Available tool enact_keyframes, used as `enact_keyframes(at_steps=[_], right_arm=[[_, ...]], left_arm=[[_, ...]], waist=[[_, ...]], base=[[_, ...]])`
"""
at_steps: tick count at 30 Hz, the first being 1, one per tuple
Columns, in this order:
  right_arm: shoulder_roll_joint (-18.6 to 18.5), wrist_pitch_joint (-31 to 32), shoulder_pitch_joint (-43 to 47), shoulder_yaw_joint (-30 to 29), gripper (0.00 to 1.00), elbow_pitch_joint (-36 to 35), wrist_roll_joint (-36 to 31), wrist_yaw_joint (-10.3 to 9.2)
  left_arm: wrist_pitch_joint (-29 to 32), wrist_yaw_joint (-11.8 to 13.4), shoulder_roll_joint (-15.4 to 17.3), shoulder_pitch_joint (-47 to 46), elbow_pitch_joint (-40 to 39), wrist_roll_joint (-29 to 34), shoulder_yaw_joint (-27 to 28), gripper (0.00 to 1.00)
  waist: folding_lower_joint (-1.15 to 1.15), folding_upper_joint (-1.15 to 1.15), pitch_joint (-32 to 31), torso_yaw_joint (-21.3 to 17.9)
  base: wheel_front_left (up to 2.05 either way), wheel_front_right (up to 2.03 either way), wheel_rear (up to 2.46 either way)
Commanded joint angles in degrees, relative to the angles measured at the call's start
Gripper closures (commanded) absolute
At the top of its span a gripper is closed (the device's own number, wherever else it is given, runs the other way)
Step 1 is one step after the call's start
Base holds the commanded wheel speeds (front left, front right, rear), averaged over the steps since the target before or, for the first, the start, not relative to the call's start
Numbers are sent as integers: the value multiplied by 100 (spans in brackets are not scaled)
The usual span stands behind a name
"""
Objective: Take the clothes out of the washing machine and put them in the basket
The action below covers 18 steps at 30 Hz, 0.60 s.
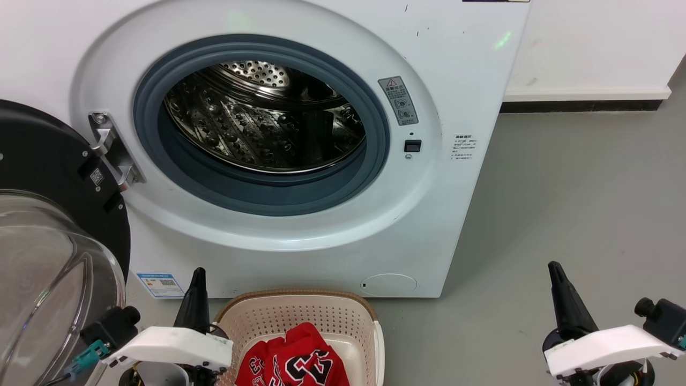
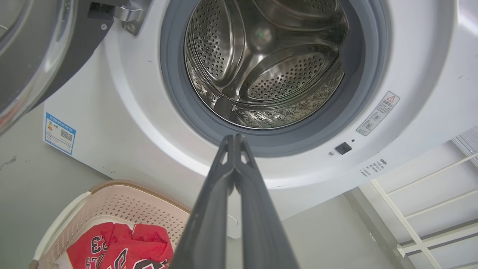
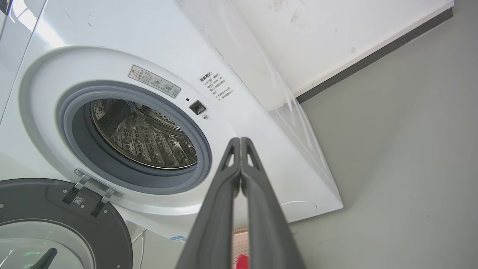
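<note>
Down on the floor, in front of the washing machine: what's in the basket? (op.)

You've got the clothes there: red jersey fabric w/ black-and-white numerals, bunched in the basket's near half. Basket sits just in front of the machine, under the opening. My read: parked so you get a short drop from drum to basket. (obs.)

Anything left in the drum? (op.)

No red seen in head or either wrist view, just bare perforated steel. Lowest front lip is partly hidden by the grey gasket in head view, so check it before you call it done. Judged: task at or near its end. (obs.)

And the door? (op.)

Swung wide to your left, glass bowl facing out, clear of the opening, prob. so neither arm has to reach round it. (obs.)

Grippers? (op.)

Your left gripper: fingers pressed together, nothing between, just beside the basket's left rim. Your right gripper: fingers together too, empty, well apart from the basket, over the floor. Both low and off to the sides, which reads as parked, w/ your view of the drum kept open. If you spot a stray piece, you'd need to part the fingers before reaching in. (obs.)
</note>
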Motion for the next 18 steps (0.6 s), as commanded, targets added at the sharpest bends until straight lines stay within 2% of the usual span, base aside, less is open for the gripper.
enact_keyframes(at_steps=[1, 18], right_arm=[[-46, 39, -200, -29, 100, -35, 293, 0], [-68, 275, -314, -125, 100, 111, 1715, 0]], left_arm=[[59, -37, 4, -172, -46, -259, 46, 100], [391, -171, -1, -238, 35, -1576, 211, 100]], waist=[[0, 0, 0, 3], [0, 0, -3, 24]], base=[[0, 0, 0], [0, 0, 0]])
